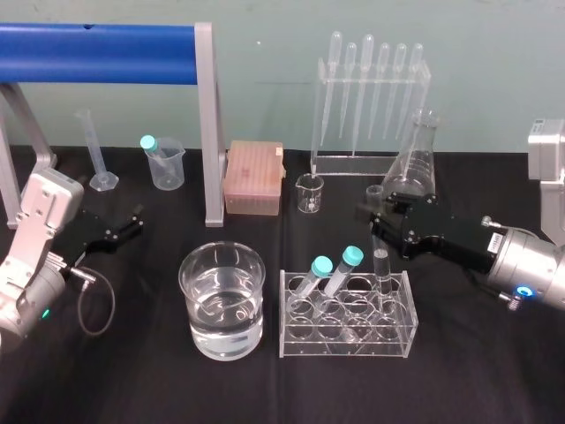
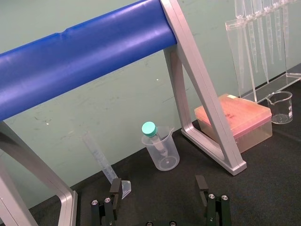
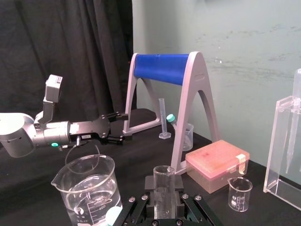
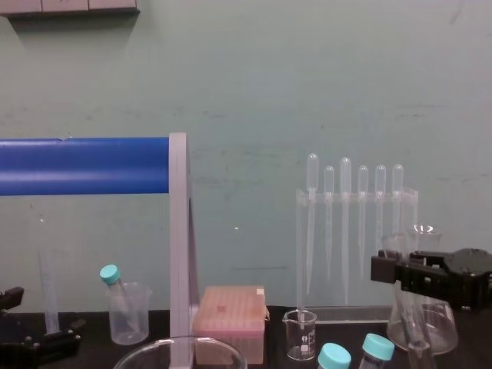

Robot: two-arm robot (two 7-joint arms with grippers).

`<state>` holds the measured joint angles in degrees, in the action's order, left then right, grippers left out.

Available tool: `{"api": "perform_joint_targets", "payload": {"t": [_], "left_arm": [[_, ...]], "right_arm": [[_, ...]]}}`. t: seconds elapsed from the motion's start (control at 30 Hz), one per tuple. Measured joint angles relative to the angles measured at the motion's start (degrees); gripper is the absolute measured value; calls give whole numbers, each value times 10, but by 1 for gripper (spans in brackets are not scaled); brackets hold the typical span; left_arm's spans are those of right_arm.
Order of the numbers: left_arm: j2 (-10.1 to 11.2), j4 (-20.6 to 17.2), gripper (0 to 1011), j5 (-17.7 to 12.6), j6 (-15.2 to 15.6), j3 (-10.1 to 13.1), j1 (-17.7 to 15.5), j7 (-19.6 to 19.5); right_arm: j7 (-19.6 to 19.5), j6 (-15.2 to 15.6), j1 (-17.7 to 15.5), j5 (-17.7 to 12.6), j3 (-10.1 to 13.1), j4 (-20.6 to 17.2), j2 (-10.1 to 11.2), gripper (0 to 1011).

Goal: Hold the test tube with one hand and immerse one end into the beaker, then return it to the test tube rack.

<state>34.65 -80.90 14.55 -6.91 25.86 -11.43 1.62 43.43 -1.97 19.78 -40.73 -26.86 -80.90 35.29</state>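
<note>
The test tube (image 1: 382, 272) stands in the right end of the clear test tube rack (image 1: 349, 340), and its rim is up at my right gripper (image 1: 381, 228). In the right wrist view both black fingers press the test tube (image 3: 163, 181) from either side, so the hand is shut on it. The chest view has this gripper (image 4: 384, 269) at the right, in front of the flask. The beaker (image 1: 222, 300), wide and partly full of water, sits left of the rack. My left gripper (image 1: 134, 225) rests open at the far left (image 2: 158, 188).
Two teal-capped tubes (image 1: 335, 265) lean in the rack. Behind it are a small spouted beaker (image 1: 310, 193), a pink tip box (image 1: 253, 178), a pipette stand (image 1: 371, 106) and a conical flask (image 1: 415, 159). A blue roller frame (image 1: 106, 53), plastic cup (image 1: 165, 163) and cylinder (image 1: 95, 150) stand at the back left.
</note>
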Motion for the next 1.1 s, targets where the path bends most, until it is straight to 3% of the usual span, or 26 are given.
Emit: {"api": "perform_joint_targets", "payload": {"t": [0.93, 1.1], "left_arm": [[0, 0, 1000, 0, 0, 0, 0, 0], [0, 0, 1000, 0, 0, 0, 0, 0]], "right_arm": [[4, 3, 3, 1, -6, 8, -1, 228], [4, 3, 3, 1, -5, 8, -1, 338]]}}
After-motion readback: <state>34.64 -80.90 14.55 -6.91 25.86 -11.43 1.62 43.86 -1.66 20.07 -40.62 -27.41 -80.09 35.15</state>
